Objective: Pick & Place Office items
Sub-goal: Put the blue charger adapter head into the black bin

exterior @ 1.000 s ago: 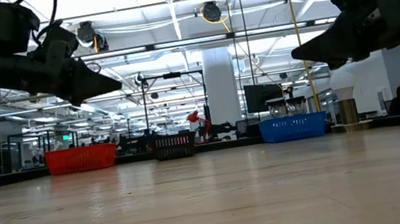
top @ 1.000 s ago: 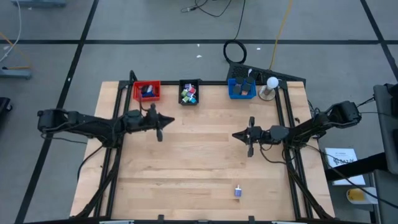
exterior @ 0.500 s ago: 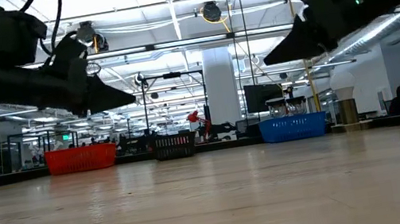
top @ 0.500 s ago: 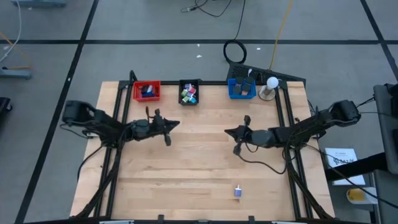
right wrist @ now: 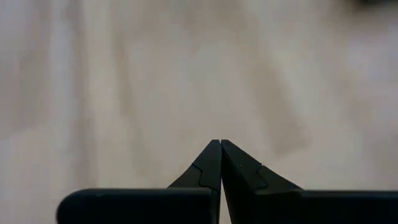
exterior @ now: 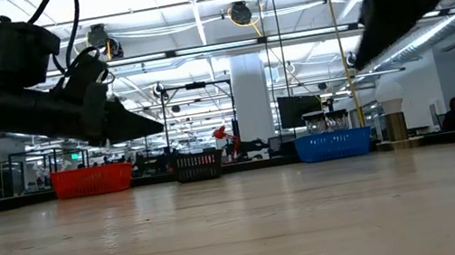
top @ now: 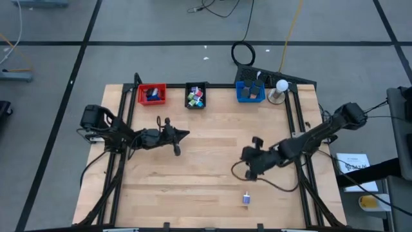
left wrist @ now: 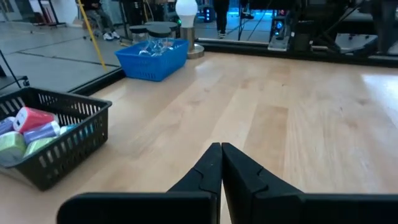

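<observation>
Since the frame half a second back, the right arm has swung down and toward the front of the desk, carrying the right gripper closer to the lone small blue and white office item; the left arm has crept a little further toward the desk's middle. The right gripper's fingers are pressed tip to tip with nothing between them, hanging above bare wood. That lone item lies on the desk well in front of those fingers, apart from them and nearer the front edge.

The left gripper hovers above the wood in front of the black tray, a short way toward the desk's left side. Its fingers are likewise closed together and hold nothing.

Most of the office items sit in the row of trays at the back edge: mixed green, red and purple pieces in the black tray, dark and blue pieces in the red tray on its left, and a few in the blue tray on its right. A white ball-shaped lamp stands just beyond the blue tray.
</observation>
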`<action>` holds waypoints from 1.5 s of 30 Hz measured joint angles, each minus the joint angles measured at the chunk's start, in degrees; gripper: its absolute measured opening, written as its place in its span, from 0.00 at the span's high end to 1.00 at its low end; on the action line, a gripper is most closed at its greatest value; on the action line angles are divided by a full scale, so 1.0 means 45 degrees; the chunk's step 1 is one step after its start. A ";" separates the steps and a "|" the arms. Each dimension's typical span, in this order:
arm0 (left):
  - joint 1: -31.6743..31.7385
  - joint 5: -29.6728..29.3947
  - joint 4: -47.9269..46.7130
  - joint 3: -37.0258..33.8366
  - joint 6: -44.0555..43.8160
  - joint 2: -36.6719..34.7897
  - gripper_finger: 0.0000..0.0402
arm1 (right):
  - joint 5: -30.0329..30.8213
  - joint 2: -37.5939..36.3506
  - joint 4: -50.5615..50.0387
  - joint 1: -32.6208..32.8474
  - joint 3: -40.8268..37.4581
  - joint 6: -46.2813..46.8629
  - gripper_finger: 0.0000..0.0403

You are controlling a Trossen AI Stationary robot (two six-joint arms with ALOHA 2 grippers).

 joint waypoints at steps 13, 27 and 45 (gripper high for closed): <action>0.0005 0.0005 -0.0346 0.0217 0.0052 -0.0005 0.97 | -0.3332 0.3619 -0.3597 0.2309 0.3249 0.1579 0.87; 0.0005 0.0005 -0.0468 0.0217 0.0125 -0.0005 0.94 | -0.3611 0.4431 -0.2124 0.3747 0.4527 -0.2175 0.51; 0.0005 0.0004 -0.0866 0.0212 0.0091 -0.0005 0.94 | -0.4628 0.6877 -0.2286 0.3715 0.5396 -0.6395 0.50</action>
